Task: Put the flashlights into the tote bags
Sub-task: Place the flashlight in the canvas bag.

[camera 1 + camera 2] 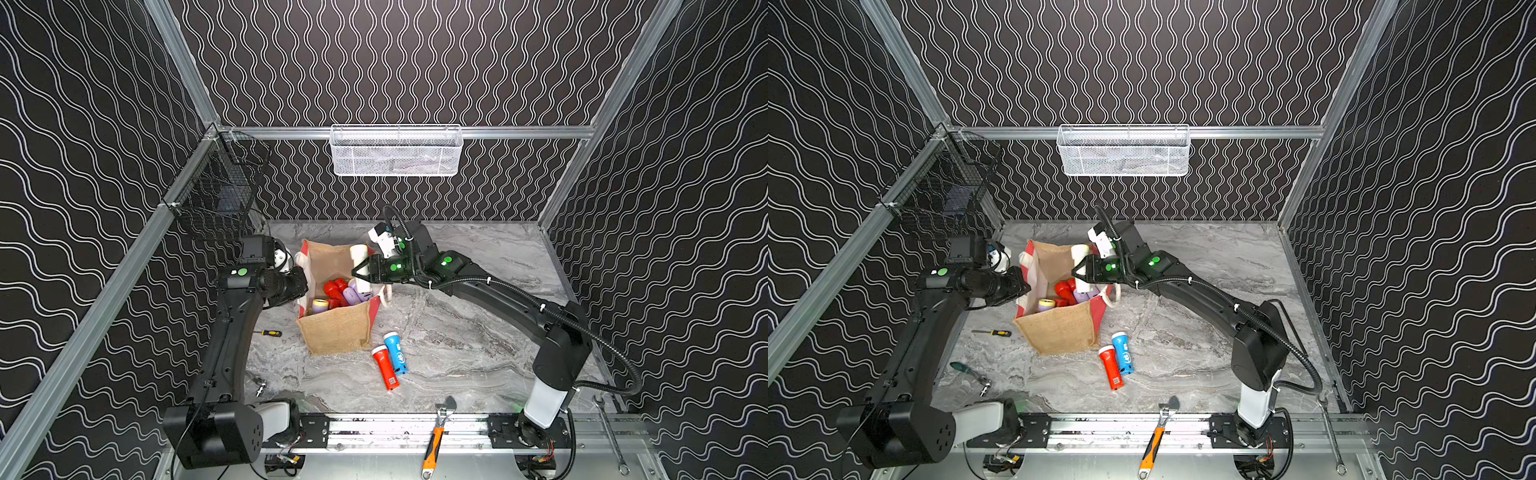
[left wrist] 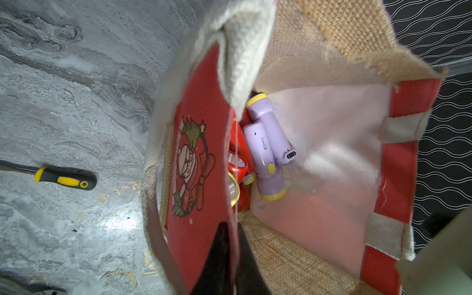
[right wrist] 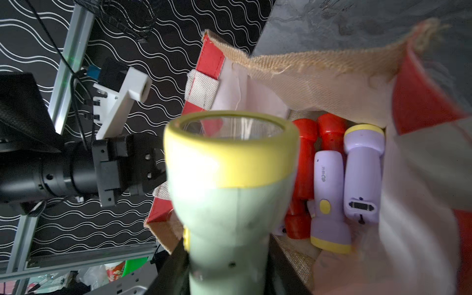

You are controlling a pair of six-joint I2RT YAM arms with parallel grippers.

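Pale green flashlight (image 3: pixel 229 204), filling the right wrist view, is clamped in the right gripper (image 1: pixel 360 272) over the mouth of the tote bag (image 1: pixel 336 332). Left gripper (image 2: pixel 231 227) pinches the bag's red side panel. Lilac flashlights (image 2: pixel 265 143) and red flashlights (image 1: pixel 334 289) lie inside; a blue flashlight (image 1: pixel 395 351) and one red flashlight (image 1: pixel 384 368) lie just outside it.

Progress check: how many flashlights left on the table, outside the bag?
2. A red flashlight and a blue flashlight lie side by side near the tote bag's front corner. A pale green flashlight is in the right gripper above the bag. Others may hide behind it.
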